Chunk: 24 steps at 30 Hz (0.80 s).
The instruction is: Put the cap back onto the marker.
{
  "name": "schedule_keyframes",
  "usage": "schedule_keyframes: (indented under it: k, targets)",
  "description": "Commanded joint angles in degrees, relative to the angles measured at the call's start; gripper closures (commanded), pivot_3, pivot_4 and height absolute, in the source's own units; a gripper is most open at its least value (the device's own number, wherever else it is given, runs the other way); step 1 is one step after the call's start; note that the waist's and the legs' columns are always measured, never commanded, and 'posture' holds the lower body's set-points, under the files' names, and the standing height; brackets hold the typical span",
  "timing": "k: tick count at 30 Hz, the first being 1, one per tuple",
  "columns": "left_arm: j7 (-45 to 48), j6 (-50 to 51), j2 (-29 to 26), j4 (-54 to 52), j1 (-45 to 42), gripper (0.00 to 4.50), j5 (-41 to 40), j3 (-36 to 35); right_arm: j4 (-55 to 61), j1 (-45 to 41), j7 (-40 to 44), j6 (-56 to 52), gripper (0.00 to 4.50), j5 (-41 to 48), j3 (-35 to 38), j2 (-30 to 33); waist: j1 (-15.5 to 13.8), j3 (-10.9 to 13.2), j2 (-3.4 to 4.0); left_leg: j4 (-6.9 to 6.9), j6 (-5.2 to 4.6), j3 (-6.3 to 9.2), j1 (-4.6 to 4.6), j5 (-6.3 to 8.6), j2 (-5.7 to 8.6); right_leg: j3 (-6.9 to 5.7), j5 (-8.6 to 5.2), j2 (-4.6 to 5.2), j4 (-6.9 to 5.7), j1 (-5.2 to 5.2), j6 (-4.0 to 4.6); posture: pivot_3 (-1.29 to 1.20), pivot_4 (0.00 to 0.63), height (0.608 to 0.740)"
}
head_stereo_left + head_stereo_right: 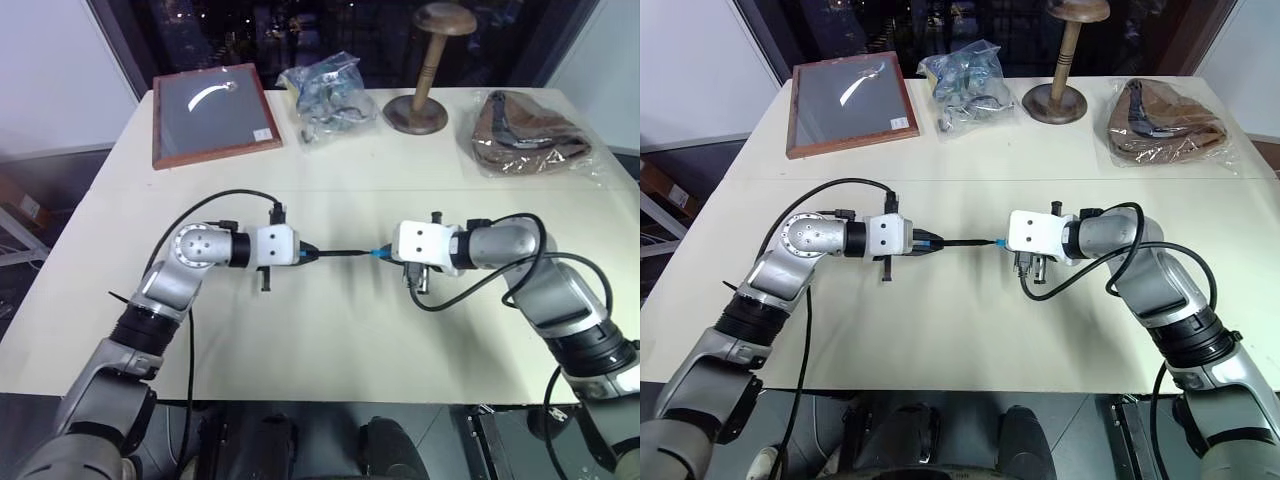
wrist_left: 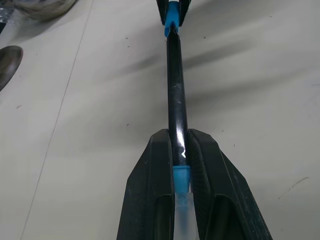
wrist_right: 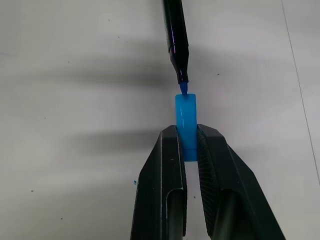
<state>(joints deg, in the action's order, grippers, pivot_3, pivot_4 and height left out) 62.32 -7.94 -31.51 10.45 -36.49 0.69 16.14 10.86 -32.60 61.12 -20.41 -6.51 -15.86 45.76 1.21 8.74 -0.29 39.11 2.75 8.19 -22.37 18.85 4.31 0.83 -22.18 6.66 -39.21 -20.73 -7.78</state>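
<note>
Above the middle of the white table, my left gripper (image 1: pixel 306 254) is shut on the rear end of the black marker (image 1: pixel 343 253), which points level toward my right hand. My right gripper (image 1: pixel 385 254) is shut on the small bright blue cap (image 3: pixel 186 122). In the right wrist view the marker (image 3: pixel 176 35) ends in a blue tip that sits right at the cap's open mouth, just entering it. In the left wrist view the marker (image 2: pixel 176 95) runs out from between my fingers (image 2: pixel 152 185) to the cap (image 2: pixel 171 22) at its far end.
Along the table's far edge lie a wood-framed dark board (image 1: pixel 212 112), a clear bag of small parts (image 1: pixel 325 92), a wooden stand with a round base (image 1: pixel 420 100) and a bagged brown item (image 1: pixel 530 132). Black cables loop from both wrists over the table (image 1: pixel 330 330).
</note>
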Motion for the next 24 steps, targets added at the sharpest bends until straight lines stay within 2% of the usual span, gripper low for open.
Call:
schedule_keyframes:
  k: [1, 24]
  targets:
    - [0.0, -0.3, -0.5, -1.8, 0.2, 4.50, -0.2, -0.4, 1.0, -1.1, 0.2, 0.7, 4.47, 0.2, 1.3, 0.8, 0.0, 0.0, 0.00, 0.00, 0.00, 0.00, 0.00, 0.00, 0.00, 0.00, 0.00, 0.00, 0.00, 0.00, 0.00, 0.00, 0.150, 0.740]
    - [-0.5, -0.9, -0.1, -1.3, 0.4, 4.50, 0.6, -0.2, 3.9, -1.0, 1.3, -1.7, 4.47, 1.3, 1.7, 1.2, 0.0, 0.0, 0.00, 0.00, 0.00, 0.00, 0.00, 0.00, 0.00, 0.00, 0.00, 0.00, -0.01, 0.00, 0.00, 0.00, 0.150, 0.740]
